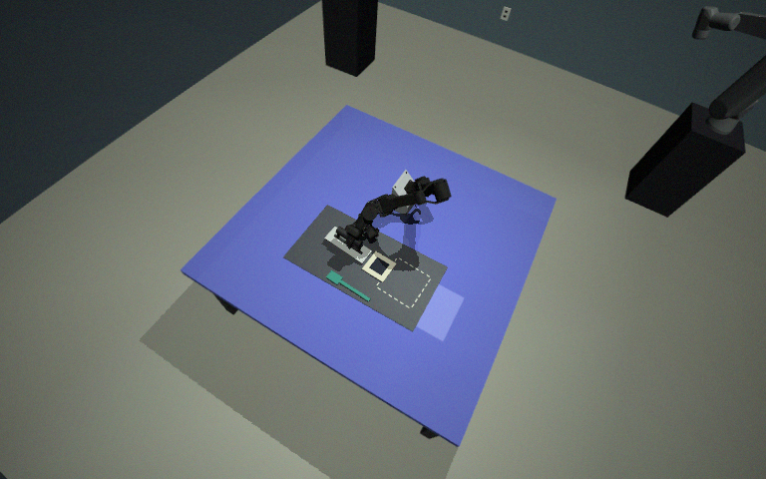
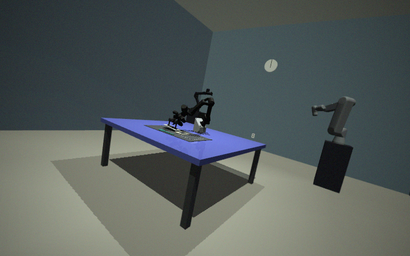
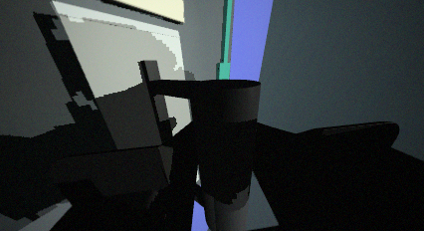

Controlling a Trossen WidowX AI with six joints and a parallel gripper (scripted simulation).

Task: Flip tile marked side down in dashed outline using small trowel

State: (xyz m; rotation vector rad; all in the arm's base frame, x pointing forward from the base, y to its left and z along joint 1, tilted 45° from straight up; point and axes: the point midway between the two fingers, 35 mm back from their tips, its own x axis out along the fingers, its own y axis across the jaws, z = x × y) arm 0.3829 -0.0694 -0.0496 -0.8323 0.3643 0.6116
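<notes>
The trowel's flat pale blade (image 1: 330, 237) (image 3: 100, 57) lies over the left part of the dark mat (image 1: 307, 248); a dark round handle (image 3: 231, 102) on posts stands up from it. My gripper (image 1: 349, 239) (image 2: 174, 122) (image 3: 215, 121) is shut on this handle, one finger on each side. Whether the blade touches the mat is hard to tell. The tile (image 1: 379, 265) (image 3: 144, 2), cream with a dark square on its upper face, lies flat just beyond the blade's end, towards the dashed outline (image 1: 411, 306), mostly outside it.
A green spatula-like tool (image 1: 348, 285) (image 2: 166, 131) (image 3: 227, 32) lies along the mat's front edge. The arm's pale base (image 1: 402, 184) (image 2: 198, 125) stands behind the mat on the blue table (image 1: 339, 355). A second, grey arm (image 1: 755, 77) (image 2: 340, 117) stands on a pedestal away from the table.
</notes>
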